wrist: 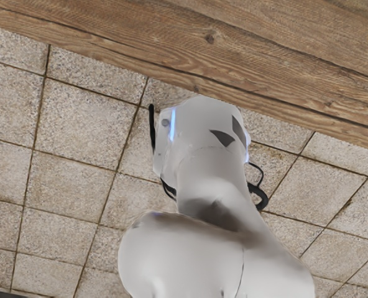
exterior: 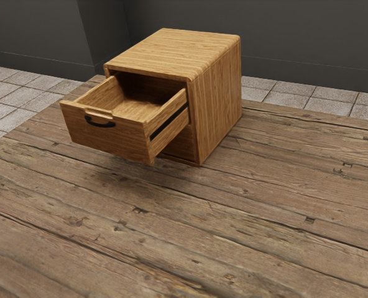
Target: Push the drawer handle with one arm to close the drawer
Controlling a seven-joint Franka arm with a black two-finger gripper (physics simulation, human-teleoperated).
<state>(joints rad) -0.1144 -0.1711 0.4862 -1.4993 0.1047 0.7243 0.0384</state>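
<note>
In the exterior view a wooden cabinet [exterior: 218,99] stands upright on the plank table, toward the back. Its upper drawer [exterior: 122,139] is pulled well out, with its front facing the exterior view's lower left. A dark curved handle [exterior: 100,123] is fixed near the top of that drawer front. The drawer's inside looks bare where it can be seen, and a black rail runs along its side. Nothing touches the handle.
The wooden table [exterior: 190,230] spreads in front of the cabinet; dark walls [exterior: 308,43] and floor tiles lie behind. In the wrist view, the white arm's own body [wrist: 212,149] rises over floor tiles [wrist: 78,124], beside the table's edge [wrist: 265,87].
</note>
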